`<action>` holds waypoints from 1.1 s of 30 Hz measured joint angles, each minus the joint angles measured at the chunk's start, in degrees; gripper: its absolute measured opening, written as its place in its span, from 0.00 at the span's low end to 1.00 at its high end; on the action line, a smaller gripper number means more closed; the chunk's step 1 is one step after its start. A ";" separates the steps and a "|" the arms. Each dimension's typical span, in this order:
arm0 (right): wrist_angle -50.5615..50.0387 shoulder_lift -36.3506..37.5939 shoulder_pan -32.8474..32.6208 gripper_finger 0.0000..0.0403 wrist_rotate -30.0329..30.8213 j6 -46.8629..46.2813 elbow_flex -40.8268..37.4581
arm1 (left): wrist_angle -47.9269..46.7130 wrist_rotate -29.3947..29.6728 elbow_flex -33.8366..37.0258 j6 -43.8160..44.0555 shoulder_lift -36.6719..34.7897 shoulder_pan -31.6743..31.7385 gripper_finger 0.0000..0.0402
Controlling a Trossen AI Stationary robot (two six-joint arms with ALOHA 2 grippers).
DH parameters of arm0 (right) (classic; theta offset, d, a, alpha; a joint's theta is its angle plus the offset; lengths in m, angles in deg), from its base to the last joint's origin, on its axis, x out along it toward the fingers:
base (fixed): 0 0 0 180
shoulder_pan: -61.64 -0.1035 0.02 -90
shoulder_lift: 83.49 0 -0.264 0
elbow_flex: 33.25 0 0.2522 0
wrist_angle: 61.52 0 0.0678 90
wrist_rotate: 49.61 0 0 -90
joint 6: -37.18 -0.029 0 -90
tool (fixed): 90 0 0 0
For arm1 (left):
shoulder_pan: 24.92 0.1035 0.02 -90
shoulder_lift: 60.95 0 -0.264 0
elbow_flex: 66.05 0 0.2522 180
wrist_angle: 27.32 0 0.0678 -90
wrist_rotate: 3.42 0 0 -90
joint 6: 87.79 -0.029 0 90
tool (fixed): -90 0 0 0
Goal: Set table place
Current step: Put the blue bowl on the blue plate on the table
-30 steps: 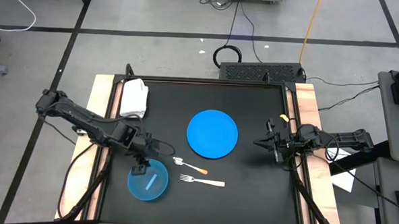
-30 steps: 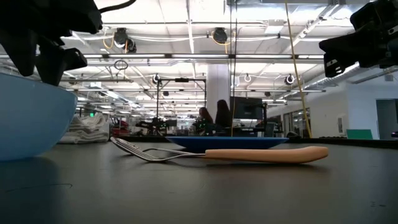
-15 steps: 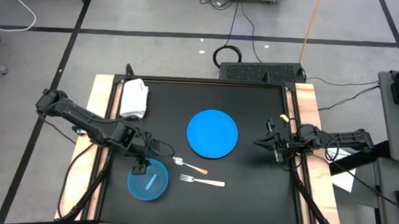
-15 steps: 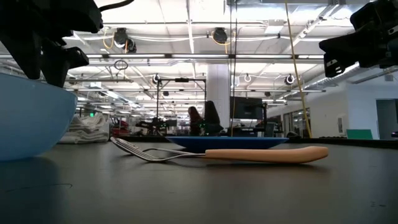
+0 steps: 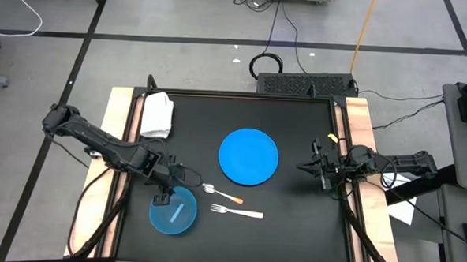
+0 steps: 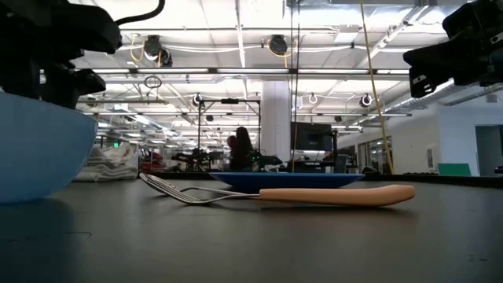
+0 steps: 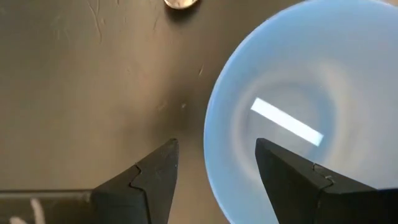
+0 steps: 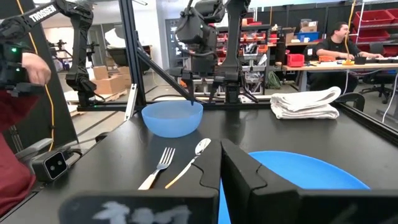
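Observation:
A light blue bowl (image 5: 175, 211) stands on the black table (image 5: 292, 228) near its front left. My left gripper (image 7: 216, 149) points down over the bowl's left rim (image 7: 208, 134), open, one finger inside the bowl and one outside; no touch shows. A blue plate (image 5: 249, 156) lies at the table's middle. A spoon (image 5: 223, 194) and a fork (image 5: 237, 212) with pale handles lie between bowl and plate. My right gripper (image 5: 304, 166) waits shut at the right edge, pointing level over the table.
A folded white cloth (image 5: 157, 115) lies at the far left corner, on the black table. A black box (image 5: 307, 84) with cables sits beyond the far edge. People move in the room behind the table.
My left gripper has come down a little over the bowl's rim, still open. The bowl, plate, fork and spoon have kept their places.

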 joint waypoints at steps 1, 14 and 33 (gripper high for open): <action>0.00 0.00 -0.02 0.00 0.00 0.00 -0.01 | 0.19 0.02 0.09 0.36 0.02 -0.29 0.55; 0.00 0.02 -0.01 0.00 0.00 0.00 0.01 | 2.74 1.18 1.15 2.70 0.02 -3.21 0.54; 0.00 0.02 0.00 0.00 0.00 0.00 -0.01 | 2.20 5.48 1.15 1.93 1.46 -3.31 0.53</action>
